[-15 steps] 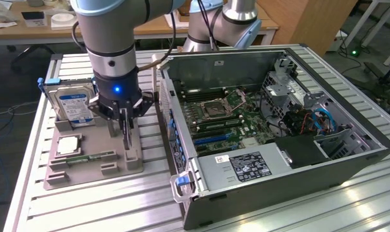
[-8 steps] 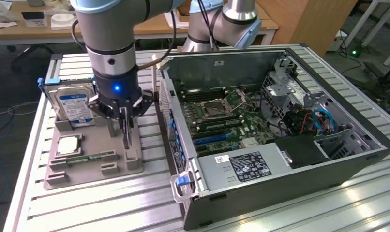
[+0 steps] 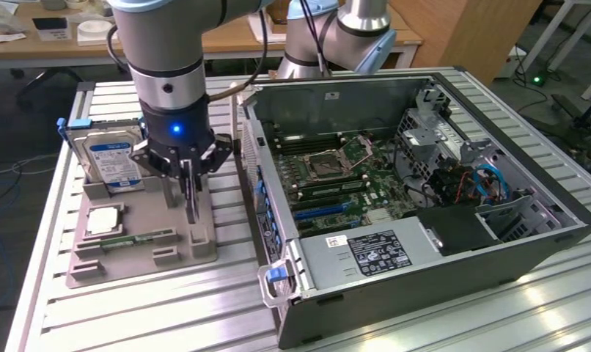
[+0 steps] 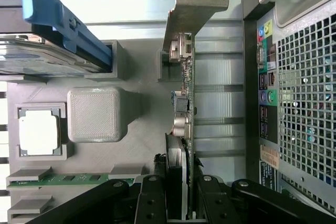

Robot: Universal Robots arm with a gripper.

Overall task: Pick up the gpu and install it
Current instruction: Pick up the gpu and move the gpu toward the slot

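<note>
The gpu hangs on edge above the grey holder tray, a thin dark card. In the wrist view the gpu shows edge-on, with its pale metal bracket at the far end by a slot in the tray. My gripper comes straight down over the card, and its black fingers press against both faces of it. The gripper is shut on the gpu. The card's lower edge has left its slot.
A silver hard drive with a blue label stands in the tray's far corner; a CPU and a green memory stick lie nearer. The open computer case sits at the exterior view's right, motherboard exposed.
</note>
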